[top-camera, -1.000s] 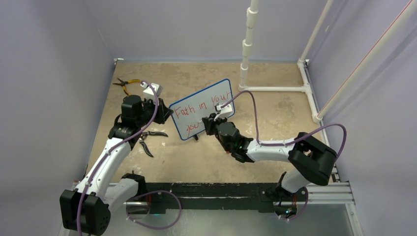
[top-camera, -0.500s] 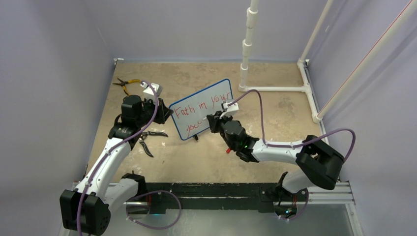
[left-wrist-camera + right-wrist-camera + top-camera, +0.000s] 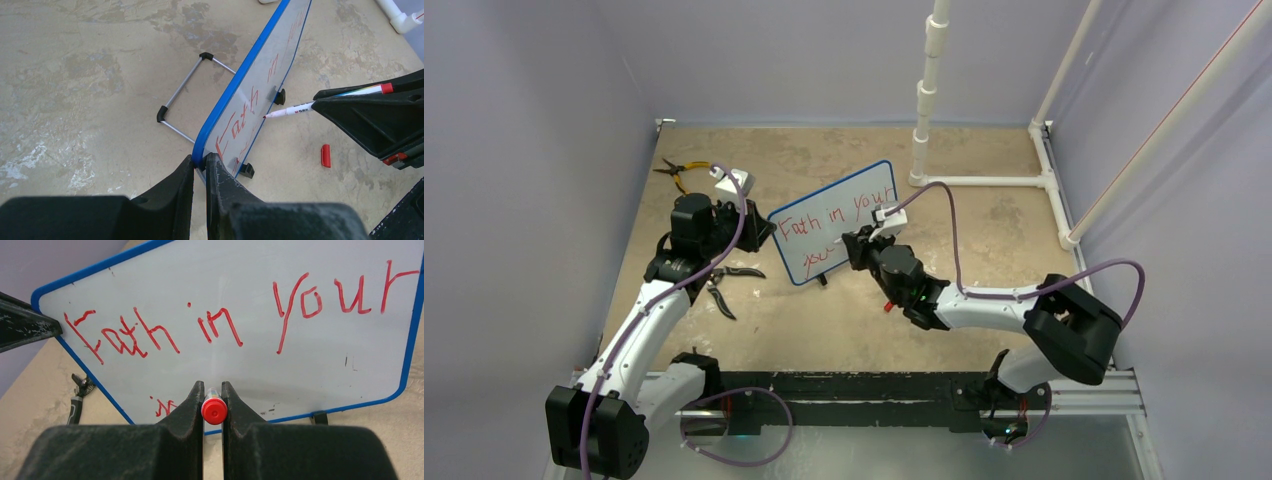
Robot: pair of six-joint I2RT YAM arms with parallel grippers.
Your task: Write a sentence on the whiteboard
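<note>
1. The sentence (image 3: 225, 320), in red, reads "Fath in your" — a second line below it shows to the left of the right gripper (image 3: 212, 390).
2. The print on the marker (image 3: 295, 108) is too small to read.
3. The whiteboard (image 3: 834, 222) stands on the table (image 3: 844, 335) between the arms. The left gripper (image 3: 200, 162) pinches its blue edge, and the right gripper clamps the marker.

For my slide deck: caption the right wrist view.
Right claw holds a red marker to the whiteboard, below the unfinished red sentence.
</note>
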